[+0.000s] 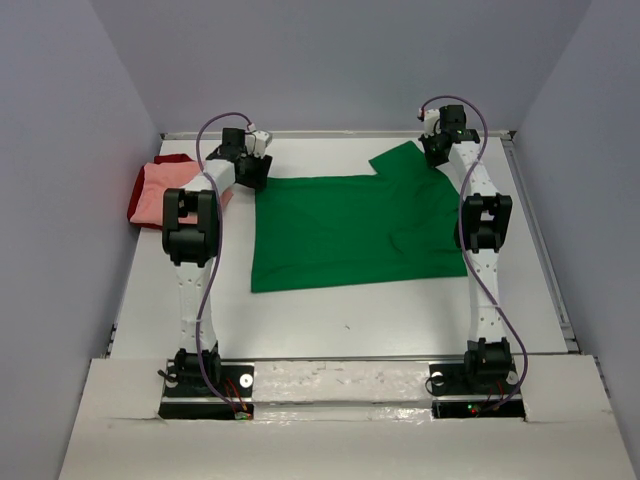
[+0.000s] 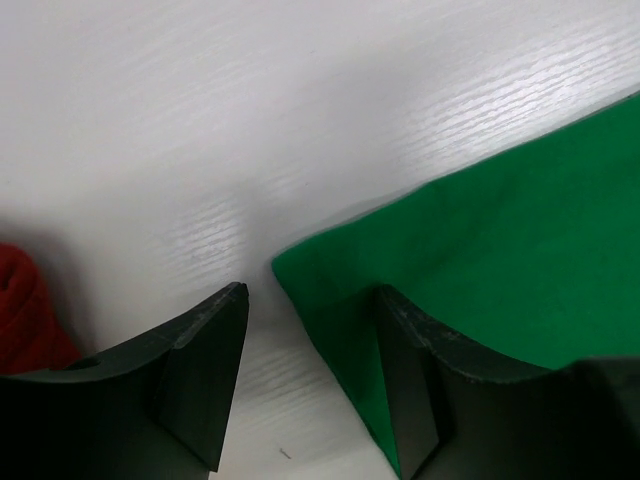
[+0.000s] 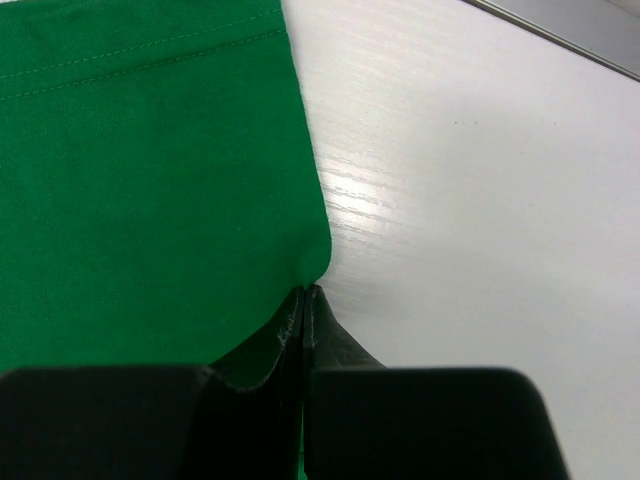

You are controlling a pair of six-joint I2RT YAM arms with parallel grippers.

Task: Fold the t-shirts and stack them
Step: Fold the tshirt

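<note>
On the table (image 1: 330, 320) the green t-shirt (image 1: 355, 230) lies flat, long axis left to right, its far left corner between the spread jaws of the left gripper (image 2: 310, 300), its far right corner pinched by the right gripper (image 3: 303, 292).

White, faintly wood-grained worktop (image 1: 330, 320), boxed in by plain pale lilac-grey walls (image 1: 340, 60) at 9, 12 and 3 o'clock. A metal rail (image 1: 546, 250) runs along its 3 o'clock edge. Soft overhead light leaves mild glare.
</note>
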